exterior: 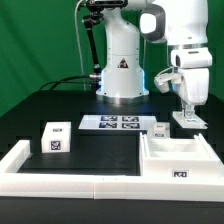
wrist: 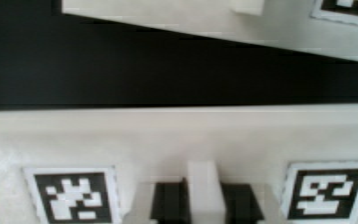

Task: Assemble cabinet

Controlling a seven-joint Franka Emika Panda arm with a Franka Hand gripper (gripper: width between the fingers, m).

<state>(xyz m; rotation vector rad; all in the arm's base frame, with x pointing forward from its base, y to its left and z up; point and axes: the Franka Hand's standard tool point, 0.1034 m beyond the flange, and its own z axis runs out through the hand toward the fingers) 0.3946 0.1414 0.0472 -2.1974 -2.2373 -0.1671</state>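
Where the jaws stand: gripper points straight down, low over the table at the exterior view's right. The gap between the fingers is narrow.
In jaws: small flat white plastic panel, held by its raised rib. The fingers are closed on it.
Wrist view: wide matte white part, two square black-and-white tags on its face, a narrow raised rib between the gripper's two dark fingertips. Past a strip of black table, a second white part runs slantwise, blurred.
Cabinet: not joined; other pieces lie loose on the table.
Box body: large white blocky plastic box body, front of the exterior view's right, near the gripper. Open side up, long axis running left to right across that view, one tag on the wall facing the camera.
Small pieces: low white block just behind the box body, beside the panel. White cube block, tags on top and front, well apart at the exterior view's left.
Surface: matte black table. Marker board lies flat in front of the white robot base. Long low white border rail runs along the near edge and turns a corner at the left.
Room: green curtain behind; black cables beside the base.
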